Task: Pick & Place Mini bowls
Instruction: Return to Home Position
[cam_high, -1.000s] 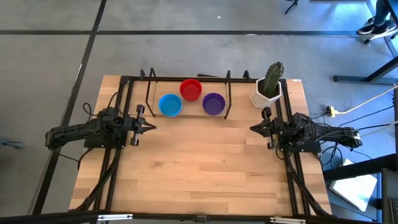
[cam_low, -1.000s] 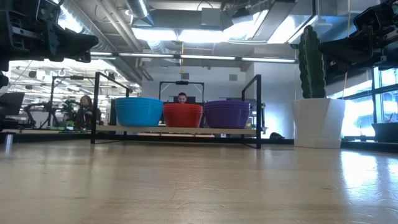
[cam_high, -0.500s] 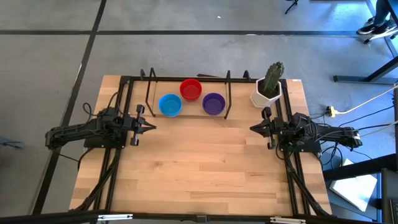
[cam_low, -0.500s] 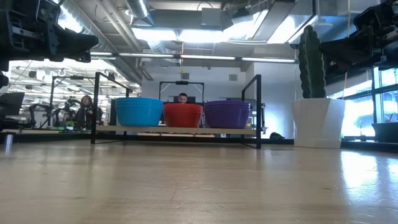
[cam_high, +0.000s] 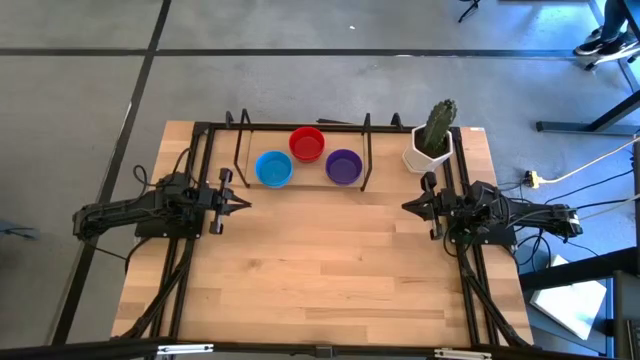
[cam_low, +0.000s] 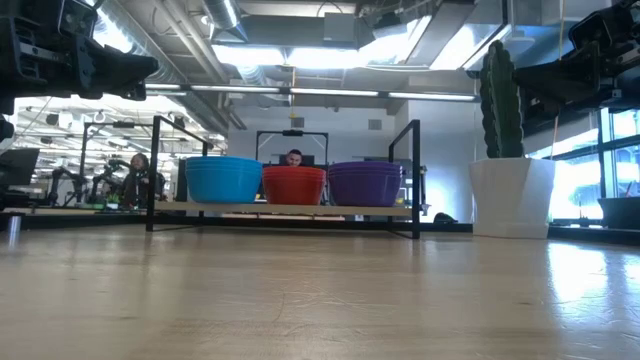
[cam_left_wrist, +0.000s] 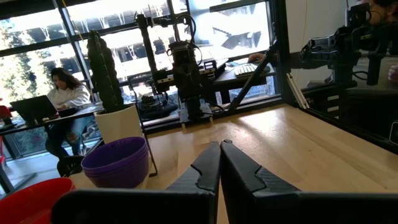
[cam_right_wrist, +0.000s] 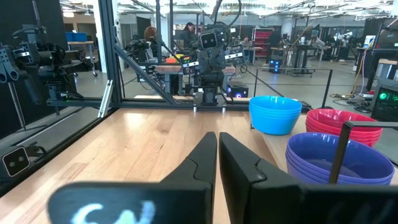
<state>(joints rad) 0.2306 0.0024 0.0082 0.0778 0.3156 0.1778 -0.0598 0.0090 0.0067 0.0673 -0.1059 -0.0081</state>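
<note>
Plain blue bowls (cam_high: 273, 169), red bowls (cam_high: 307, 144) and purple bowls (cam_high: 343, 166) sat nested in stacks on the shelf (cam_low: 280, 209) at the surface's (cam_high: 320, 270) far edge. The left gripper (cam_high: 240, 204) and right gripper (cam_high: 409, 206) hung near its side edges, fingers pressed together.

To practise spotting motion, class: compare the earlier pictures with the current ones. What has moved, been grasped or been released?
Nothing visibly changed. The left gripper and right gripper stay shut and empty, each at its own side. The blue bowls, red bowls and purple bowls rest on the shelf as before.
</note>
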